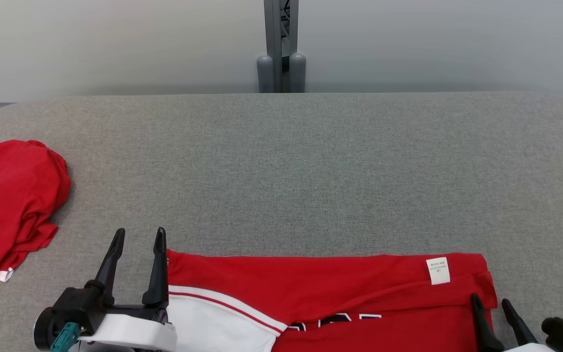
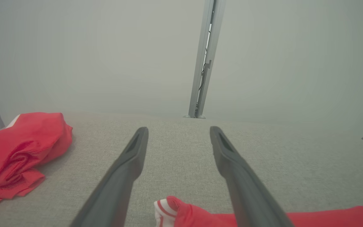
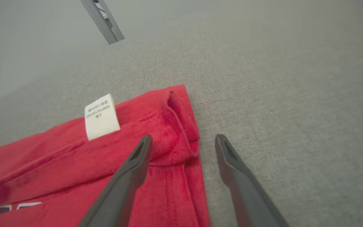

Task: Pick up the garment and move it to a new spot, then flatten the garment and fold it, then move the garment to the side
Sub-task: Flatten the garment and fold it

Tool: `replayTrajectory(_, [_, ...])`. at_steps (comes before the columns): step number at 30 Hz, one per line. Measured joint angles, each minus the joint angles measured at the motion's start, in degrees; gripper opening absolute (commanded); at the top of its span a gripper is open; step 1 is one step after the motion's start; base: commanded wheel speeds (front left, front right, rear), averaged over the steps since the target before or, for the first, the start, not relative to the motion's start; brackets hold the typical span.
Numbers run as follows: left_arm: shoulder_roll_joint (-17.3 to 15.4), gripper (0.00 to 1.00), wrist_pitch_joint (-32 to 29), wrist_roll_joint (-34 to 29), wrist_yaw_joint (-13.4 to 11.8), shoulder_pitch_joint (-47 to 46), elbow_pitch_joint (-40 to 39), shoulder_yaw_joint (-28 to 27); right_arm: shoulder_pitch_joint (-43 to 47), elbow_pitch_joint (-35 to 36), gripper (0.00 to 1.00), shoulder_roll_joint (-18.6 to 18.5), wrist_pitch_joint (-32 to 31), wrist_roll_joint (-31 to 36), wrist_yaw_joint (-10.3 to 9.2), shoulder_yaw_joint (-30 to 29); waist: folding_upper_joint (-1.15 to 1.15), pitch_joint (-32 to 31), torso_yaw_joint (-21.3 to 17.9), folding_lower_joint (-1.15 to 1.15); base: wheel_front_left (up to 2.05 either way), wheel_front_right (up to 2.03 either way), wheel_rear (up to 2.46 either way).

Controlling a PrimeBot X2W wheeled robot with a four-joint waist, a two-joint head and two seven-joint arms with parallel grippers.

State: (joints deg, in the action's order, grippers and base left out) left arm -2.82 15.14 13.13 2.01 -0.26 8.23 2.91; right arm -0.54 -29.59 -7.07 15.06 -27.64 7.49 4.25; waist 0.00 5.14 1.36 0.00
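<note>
Folding stage, as I judge it; the garment (image 1: 335,288) lies spread along the near edge of the grey table (image 1: 311,171), far edge straight, care label (image 1: 438,270) facing up near its right end, white sleeve (image 1: 213,322) at its left end. My left gripper (image 1: 140,230) stands fully spread and holds nothing; its fingers hover well above the table, just left of the sleeve end, whose cuff shows between them in the left wrist view. My right gripper (image 1: 490,297) is equally wide and empty; it straddles the right edge, one finger over cloth, the other over bare table. A second red garment (image 1: 12,205) lies crumpled well apart at far left; leave it alone.

To fold well, I would: lower both grippers together; slide one finger under every layer at each end, since the right corner looks doubled over; close only once the cloth sits deep between the fingers; lift both ends level, keeping the span taut so the far edge stays straight.
</note>
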Motion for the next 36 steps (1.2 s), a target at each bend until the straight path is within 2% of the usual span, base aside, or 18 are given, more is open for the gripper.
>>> replayTrajectory(5, [0.0,1.0,0.0,-0.42,0.23,-0.07,0.27,-0.19,-1.9,-4.86,1.0,0.16,0.07,-5.26,0.0,0.68,0.0,0.54,-0.16,0.0,0.0,0.0,0.0])
replayTrajectory(12, [-0.01,1.0,0.0,-0.7,0.57,-0.26,0.3,-0.36,-4.04,-8.11,1.0,-0.49,0.27,-10.87,0.0,3.93,0.0,0.91,-0.09,0.0,0.0,0.0,0.0])
replayTrajectory(16, [0.01,1.0,0.0,-0.97,0.79,-0.46,0.25,-0.26,-5.38,-8.86,1.0,-1.55,0.52,-14.26,-0.08,7.99,0.0,1.21,0.25,0.0,0.0,0.0,0.0])
replayTrajectory(17, [0.01,1.0,0.0,-1.02,0.79,-0.46,0.27,-0.26,-5.54,-8.89,0.92,-1.8,0.54,-14.88,-0.08,8.75,0.0,1.24,0.31,0.0,0.0,0.0,0.0])
replayTrajectory(18, [0.01,1.0,0.0,-1.02,0.79,-0.46,0.27,-0.27,-5.77,-8.95,0.51,-2.03,0.54,-15.38,-0.08,9.31,0.0,1.28,0.36,0.0,0.0,0.0,0.0])
replayTrajectory(20, [0.01,1.0,0.0,-1.02,0.94,-0.46,0.31,-0.32,-6.04,-8.98,0.03,-2.38,0.54,-16.28,-0.08,10.17,0.0,1.34,0.46,0.0,0.0,0.0,0.0])
replayTrajectory(21, [0.01,1.0,0.0,-1.02,0.94,-0.46,0.32,-0.34,-6.1,-8.94,0.0,-2.58,0.54,-16.62,-0.08,10.63,0.0,1.36,0.51,0.0,0.0,0.0,0.0])
replayTrajectory(31, [0.01,1.0,0.0,-0.98,0.87,-0.48,0.32,-0.16,-7.15,-8.27,0.0,-3.9,0.1,-17.31,0.01,10.84,0.0,1.57,0.48,0.0,0.0,0.0,0.0])
replayTrajectory(36, [0.01,1.0,0.0,-0.89,0.87,-0.63,0.44,0.04,-8.64,-8.43,0.0,-5.86,0.08,-16.69,0.01,9.66,0.0,1.86,0.46,0.0,0.0,0.0,0.0])
